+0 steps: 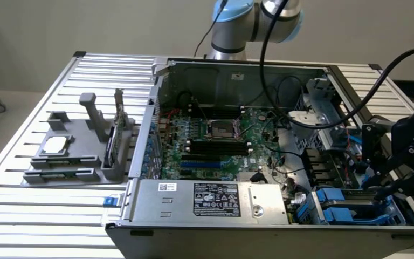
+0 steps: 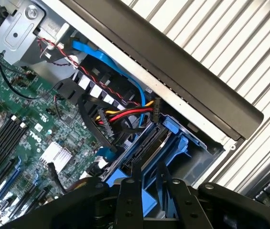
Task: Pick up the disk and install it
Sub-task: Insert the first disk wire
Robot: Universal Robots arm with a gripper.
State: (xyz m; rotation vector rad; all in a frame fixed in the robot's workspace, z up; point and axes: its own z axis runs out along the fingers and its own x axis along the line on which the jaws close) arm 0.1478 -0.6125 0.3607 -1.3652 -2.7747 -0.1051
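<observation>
- Wrist view: the gripper [image 2: 148, 167] shows two slim black metal fingers [image 2: 135, 183], drawn in to a narrow gap around the near edge of the disk [image 2: 154, 143]. Bright blue plastic fills the space between them, so they have hold of it.
- The disk is a flat slab standing on edge, with a dull silver-grey side framed by glossy blue plastic rails. It sits in the drive bay at the corner of the computer case [image 2: 182, 81], just beside the case's dark flat wall.
- A bundle of red, yellow and black wires [image 2: 125, 113] ends in a black plug near the disk, and a smooth blue ribbon-like cable [image 2: 111, 59] curves along the case wall.
- On the green motherboard [image 2: 25, 138] there is a small square heatsink [image 2: 56, 155] of finned silver metal.
- Exterior view: the dark gripper [image 1: 394, 181] hangs over the blue bays, where the disk [image 1: 344, 208] sits at the case's corner on the exterior view's right.
- Beside those bays lies a boxy grey power supply [image 1: 214, 199] with a white label.
- The case rests on a ribbed aluminium table [image 1: 49, 216]. A matte grey moulded fixture [image 1: 70, 162] stands well apart on the exterior view's left.
</observation>
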